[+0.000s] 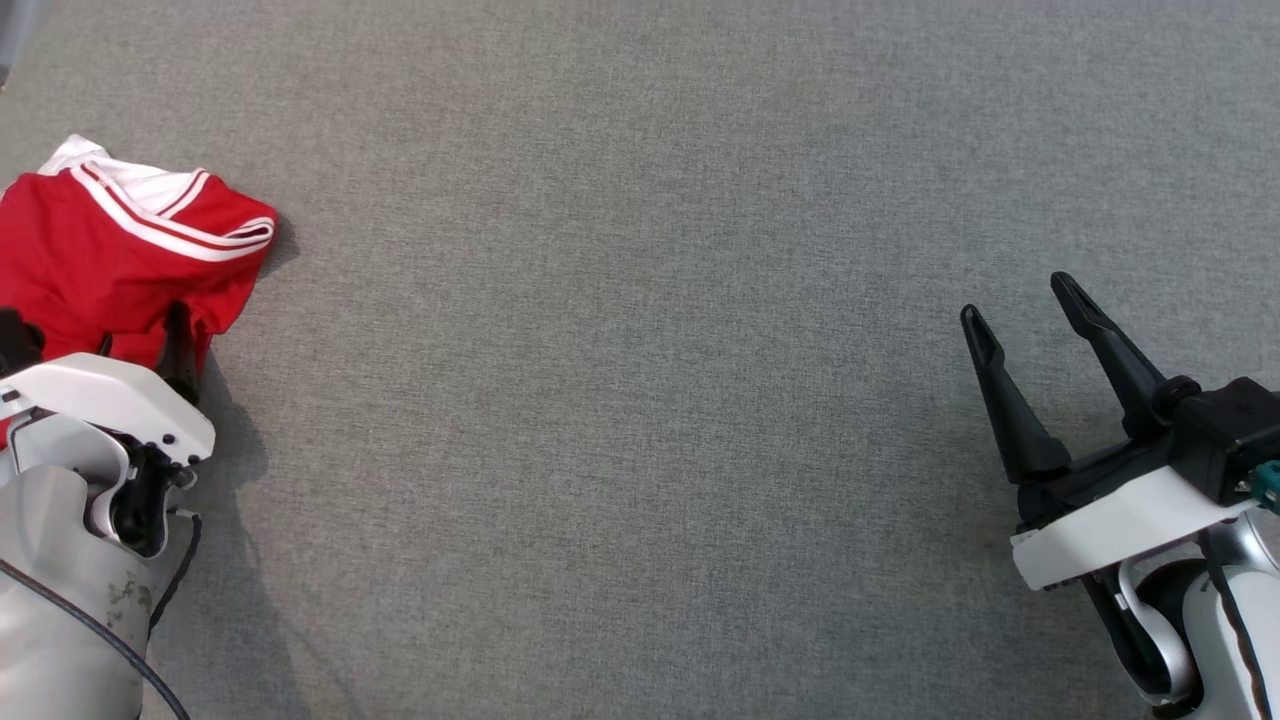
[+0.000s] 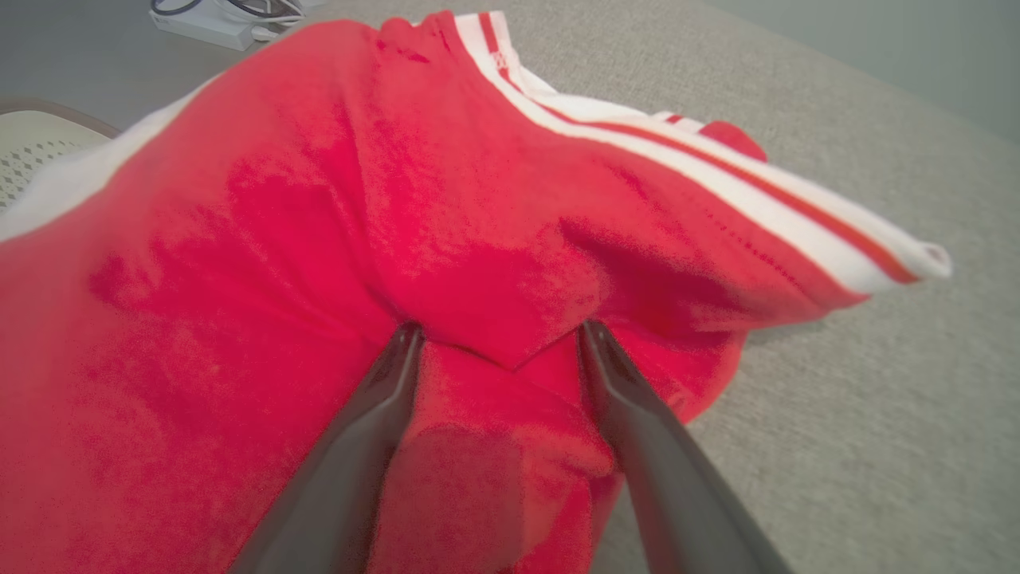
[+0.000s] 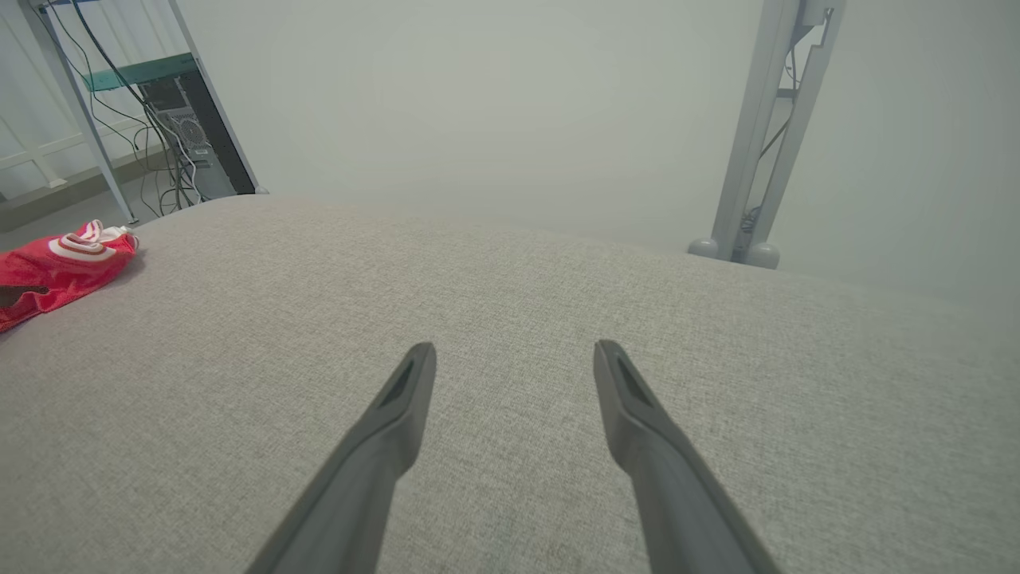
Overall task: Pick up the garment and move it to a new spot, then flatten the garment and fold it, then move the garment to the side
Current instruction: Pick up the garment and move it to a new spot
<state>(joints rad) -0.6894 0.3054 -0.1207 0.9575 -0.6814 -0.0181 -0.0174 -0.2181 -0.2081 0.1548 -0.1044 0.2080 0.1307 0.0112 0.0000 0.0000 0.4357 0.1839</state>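
The garment (image 1: 110, 250) is red with white and red striped trim and lies bunched at the far left edge of the grey cloth-covered table (image 1: 640, 400). My left gripper (image 1: 95, 335) is open, its two dark fingers pressed down into the red cloth. In the left wrist view a raised fold of the garment (image 2: 319, 199) sits between the spread fingertips of the left gripper (image 2: 500, 331). My right gripper (image 1: 1020, 298) stands open over bare table at the right, far from the garment. In the right wrist view the right gripper (image 3: 516, 349) holds nothing, and the garment (image 3: 56, 267) lies at the far left.
A white power strip with cables (image 2: 207, 16) and a pale perforated seat (image 2: 32, 135) lie beyond the table's left edge. A grey metal post (image 3: 749, 159) and a computer tower with cables (image 3: 183, 127) stand behind the table.
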